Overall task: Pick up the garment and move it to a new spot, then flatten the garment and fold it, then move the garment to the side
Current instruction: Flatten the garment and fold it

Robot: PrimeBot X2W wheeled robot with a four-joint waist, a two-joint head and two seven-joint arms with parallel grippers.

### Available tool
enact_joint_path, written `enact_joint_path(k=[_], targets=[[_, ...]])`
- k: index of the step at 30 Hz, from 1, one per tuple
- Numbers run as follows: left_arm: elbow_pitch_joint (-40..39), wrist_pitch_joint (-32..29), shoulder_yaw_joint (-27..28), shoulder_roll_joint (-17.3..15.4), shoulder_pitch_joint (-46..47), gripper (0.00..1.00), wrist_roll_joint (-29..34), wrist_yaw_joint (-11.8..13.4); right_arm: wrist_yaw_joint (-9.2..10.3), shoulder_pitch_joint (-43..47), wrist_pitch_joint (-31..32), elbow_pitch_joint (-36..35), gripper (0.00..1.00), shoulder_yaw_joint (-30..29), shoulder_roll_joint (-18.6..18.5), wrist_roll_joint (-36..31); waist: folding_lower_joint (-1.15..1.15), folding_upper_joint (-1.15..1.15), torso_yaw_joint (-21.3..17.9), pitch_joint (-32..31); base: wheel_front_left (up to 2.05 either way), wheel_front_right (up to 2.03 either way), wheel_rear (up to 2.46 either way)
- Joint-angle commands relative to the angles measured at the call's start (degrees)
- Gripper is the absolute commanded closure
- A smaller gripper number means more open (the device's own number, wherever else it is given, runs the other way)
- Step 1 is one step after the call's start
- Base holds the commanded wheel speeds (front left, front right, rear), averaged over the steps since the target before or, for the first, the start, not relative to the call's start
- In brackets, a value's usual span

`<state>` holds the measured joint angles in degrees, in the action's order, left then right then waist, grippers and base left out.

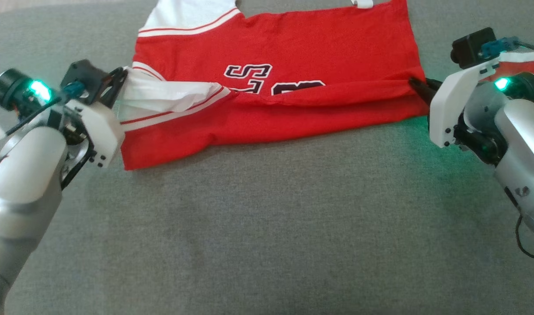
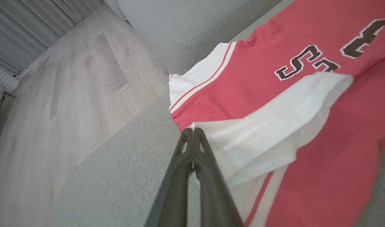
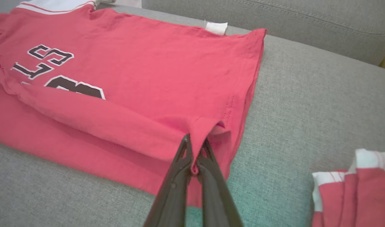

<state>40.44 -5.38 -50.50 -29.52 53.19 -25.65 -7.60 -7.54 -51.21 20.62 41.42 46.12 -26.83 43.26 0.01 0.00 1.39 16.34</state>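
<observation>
It looked like a home living room: a grey fabric sofa (image 1: 267, 240) with a back cushion (image 3: 274, 19), a pale wood-plank floor (image 2: 69, 94), pleated grey curtains (image 2: 28, 28).

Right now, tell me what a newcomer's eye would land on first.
The red jersey with black lettering, spread across the grey sofa cushion. The left gripper pinches its white sleeve, the right gripper its red hem, at opposite ends. Another red-and-white garment lies farther right.

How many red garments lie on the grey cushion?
2. One jersey lies spread in the middle; a second garment lies bunched at the robot's right. Others may be hidden.
</observation>
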Motion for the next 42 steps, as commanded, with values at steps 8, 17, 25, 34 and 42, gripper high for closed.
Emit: enact_joint_path(k=[8,17,25,34,42], targets=[[4.13,4.06,-3.30,-1.51,5.00,1.00,-2.64,0.12,0.05,-1.50,-1.07,-0.07,1.00,2.09,0.40,0.68,-0.01,0.00,-1.01,-0.09,0.00,0.00,0.00],[9.29,8.10,-5.00,0.07,9.58,1.00,-3.33,0.15,0.05,-4.19,-2.11,2.29,1.00,2.49,1.48,1.02,-0.01,0.00,-0.93,1.23,0.00,0.00,0.00],[16.22,14.69,-4.16,4.56,14.64,0.00,-2.23,3.79,0.05,-8.37,-7.24,9.27,0.00,0.59,5.47,-0.94,-0.01,0.00,-1.16,3.09,0.00,0.00,0.00],[17.64,20.26,2.47,7.85,15.55,0.00,-5.94,9.19,0.05,-10.83,-23.75,17.68,0.00,-6.89,9.33,-1.64,-0.01,0.00,-0.72,1.19,0.00,0.00,0.00],[-3.52,20.36,17.52,7.00,2.63,0.00,-5.68,14.84,0.05,-7.65,-35.38,18.86,0.00,-14.55,10.18,-2.56,-0.01,0.00,0.28,-4.03,0.00,0.00,0.00]])
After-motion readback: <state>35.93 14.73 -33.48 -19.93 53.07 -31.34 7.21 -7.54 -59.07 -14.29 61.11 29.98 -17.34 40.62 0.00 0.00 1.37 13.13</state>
